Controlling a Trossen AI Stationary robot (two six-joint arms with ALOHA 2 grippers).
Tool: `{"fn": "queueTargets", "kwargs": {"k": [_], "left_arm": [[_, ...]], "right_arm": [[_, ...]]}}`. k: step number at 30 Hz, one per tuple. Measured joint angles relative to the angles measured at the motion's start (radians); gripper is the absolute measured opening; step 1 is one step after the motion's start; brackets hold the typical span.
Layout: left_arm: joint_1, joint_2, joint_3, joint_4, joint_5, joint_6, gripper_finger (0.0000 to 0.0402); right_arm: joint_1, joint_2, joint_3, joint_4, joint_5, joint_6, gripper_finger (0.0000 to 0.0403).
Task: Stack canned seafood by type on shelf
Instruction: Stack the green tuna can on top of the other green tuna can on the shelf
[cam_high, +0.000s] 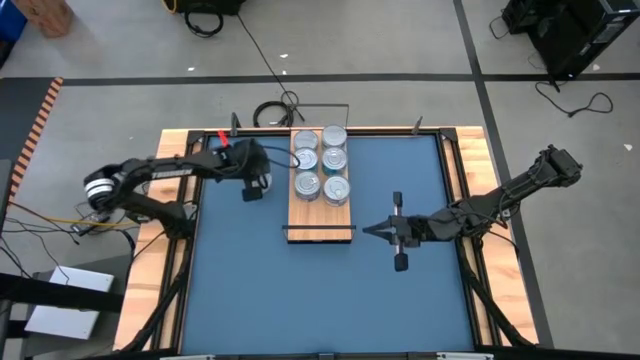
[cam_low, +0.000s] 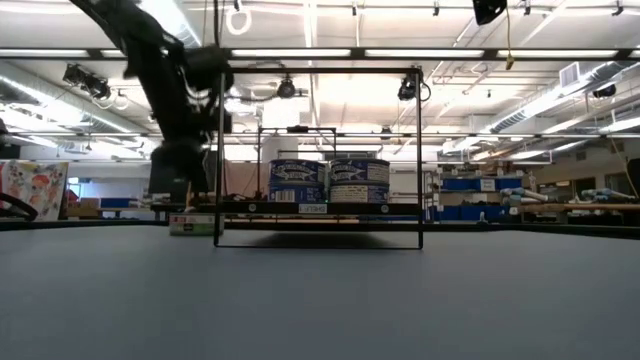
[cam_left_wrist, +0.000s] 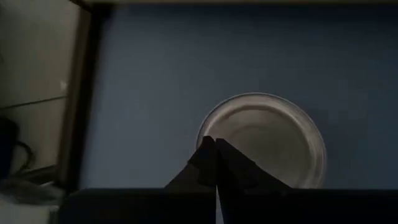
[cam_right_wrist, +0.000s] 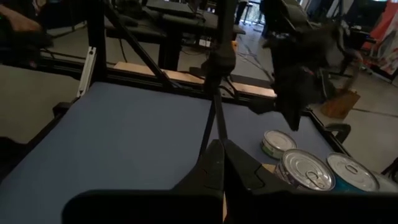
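The shelf (cam_high: 321, 222) lies across the middle of the blue table (cam_high: 240, 290), and the tins (cam_high: 321, 163) are gathered in stacks at its far end, seen as two rows from above. One loose tin (cam_left_wrist: 264, 140) is seen on the table directly beneath the left gripper (cam_high: 252, 192), just beside the shelf. That gripper's fingers are pressed together with nothing between them, so the tin cannot be taken until they are parted; if the arm is lowered as it stands, the tin is likely to be pushed or tipped instead of gripped. The right gripper (cam_high: 372, 231), also closed and empty, is held close to the shelf's near frame. A careless swing there could knock the frame and topple the stacks. A tin set off-centre could slide off its stack.
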Motion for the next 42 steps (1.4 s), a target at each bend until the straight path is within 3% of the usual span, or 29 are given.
{"fn": "queueTargets", "kwargs": {"k": [10,18,34,42], "left_arm": [[0.063,0.148,0.0,0.069,0.059,0.05,0.0],[0.022,0.136,0.003,-0.02,0.094,-0.002,0.0],[-0.339,0.077,0.0,-0.236,0.114,-0.372,0.0],[-0.523,-0.023,-0.019,-0.28,0.109,-0.507,0.0]], "right_arm": [[0.006,0.0,0.0,0.003,0.0,-0.019,0.0005],[0.006,0.0,0.0,0.005,0.0,-0.017,0.0005],[0.011,0.0,0.0,0.006,0.001,-0.016,0.0005],[0.031,0.0,0.0,0.007,0.001,-0.018,0.0005]]}}
